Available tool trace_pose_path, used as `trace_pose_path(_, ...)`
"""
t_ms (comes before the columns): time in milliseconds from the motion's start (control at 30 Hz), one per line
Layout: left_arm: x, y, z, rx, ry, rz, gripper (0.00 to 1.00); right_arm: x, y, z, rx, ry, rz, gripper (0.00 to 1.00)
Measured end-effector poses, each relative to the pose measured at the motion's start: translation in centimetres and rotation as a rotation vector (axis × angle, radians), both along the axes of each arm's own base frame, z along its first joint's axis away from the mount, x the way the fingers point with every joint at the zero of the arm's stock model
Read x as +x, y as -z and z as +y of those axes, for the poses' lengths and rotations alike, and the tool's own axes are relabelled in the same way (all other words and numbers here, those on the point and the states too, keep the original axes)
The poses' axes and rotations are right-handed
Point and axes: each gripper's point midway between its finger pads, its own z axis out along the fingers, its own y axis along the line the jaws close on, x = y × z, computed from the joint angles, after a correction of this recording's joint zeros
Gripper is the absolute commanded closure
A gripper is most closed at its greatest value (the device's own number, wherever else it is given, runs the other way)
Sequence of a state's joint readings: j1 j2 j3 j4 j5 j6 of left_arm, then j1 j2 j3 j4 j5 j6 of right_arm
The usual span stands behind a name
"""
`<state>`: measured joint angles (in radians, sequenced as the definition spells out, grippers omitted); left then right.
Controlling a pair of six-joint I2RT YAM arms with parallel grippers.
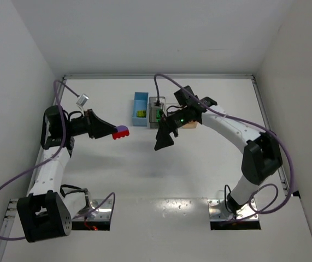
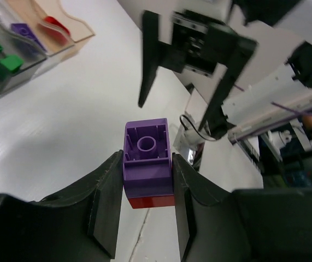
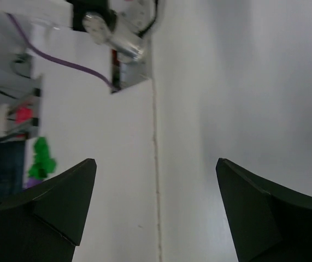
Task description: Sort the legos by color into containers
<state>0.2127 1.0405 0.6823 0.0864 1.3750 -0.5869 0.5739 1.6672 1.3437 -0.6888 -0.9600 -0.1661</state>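
Note:
My left gripper (image 1: 113,132) is shut on a purple brick (image 1: 123,131) stuck to a red brick, held above the table left of the bins. In the left wrist view the purple brick (image 2: 146,161) sits between the fingers with the red brick (image 2: 153,201) under it. My right gripper (image 1: 164,137) is open and empty, hovering just in front of the bins; its fingers (image 3: 63,196) have nothing between them. The blue bin (image 1: 140,101) holds a yellow-green brick (image 1: 141,113). The dark grey bin (image 1: 157,105) holds green bricks (image 2: 6,63). The clear bin (image 2: 13,41) holds a purple brick (image 2: 22,30), the pale orange bin (image 2: 76,27) a red one (image 2: 54,24).
The right arm covers most of the clear and orange bins from above; only an orange corner (image 1: 191,124) shows. The small grey-white box at the back left is my left wrist camera. White walls close in the table at the back and sides.

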Motion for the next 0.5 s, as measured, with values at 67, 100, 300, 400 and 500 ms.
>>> trace_pose_path(67,-0.5,-0.8,-0.7,0.001,0.050,-0.026,1.00,-0.1,-0.8,0.5,0.076,-0.013,0.104,0.12)
trace_pose_path(100,-0.8,-1.1,-1.0,0.001,0.074,-0.039,1.00,0.0,-1.5,1.0,0.120,-0.023,0.137,0.14)
trace_pose_path(300,-1.2,-2.6,-1.4,0.006,0.107,-0.081,1.00,0.3,-5.7,3.6,0.306,-0.049,0.218,0.21)
trace_pose_path(400,-0.7,-3.3,-1.3,0.017,0.084,-0.100,1.00,0.7,-6.2,4.5,0.368,0.018,0.290,0.23)
trace_pose_path(500,0.0,-4.0,-1.1,0.016,0.041,-0.118,1.00,2.8,-6.5,4.7,0.451,0.138,0.372,0.23)
